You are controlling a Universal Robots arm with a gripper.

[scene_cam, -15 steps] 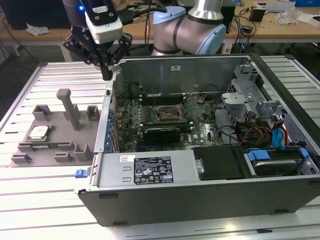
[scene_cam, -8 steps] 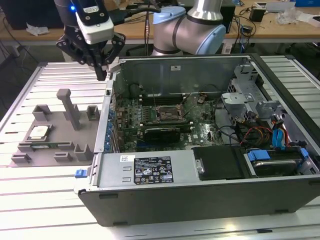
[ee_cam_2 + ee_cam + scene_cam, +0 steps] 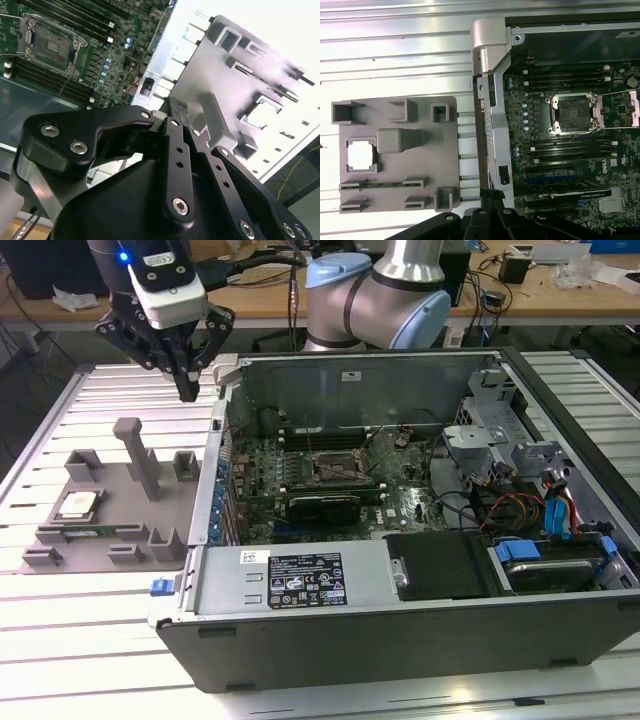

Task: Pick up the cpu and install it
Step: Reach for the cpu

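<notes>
Where your pincer hangs: the pincer (image 3: 188,390) sits high over the seam between the grey fixture tray (image 3: 110,540) and the wall of the computer case (image 3: 300,640), near the case's back corner. It touches nothing.
Pincer state: the fingers are drawn together to a point with nothing between them. Both wrist views show the tips meeting.
Cpu: the cpu (image 3: 77,505) lies flat, metal plate up, in a square pocket of the tray. It is on the tray's half away from the case. In the first wrist view the cpu (image 3: 360,154) shows as a pale square.
Bearing, pincer to cpu: it lies toward the exterior view's left, nearer that camera, and well below your tips. You are nearer the case wall than the chip.
Axis: the chip is square, so it has no long side to favour. Its edges run parallel to the tray's edges and to the case wall.
Obstacle: the tray's tall post (image 3: 135,455) stands just beside the cpu on the case side, roughly on the line from your tips.
Socket: the black-framed socket (image 3: 572,114) on the green motherboard (image 3: 615,165) looks bare, with no chip seated. It lies on the far side of the wall from the cpu.
Tabletop: the ribbed metal tabletop (image 3: 60,620) carries both tray and case.
Stage, by my reading: the cpu is not yet picked up.
</notes>
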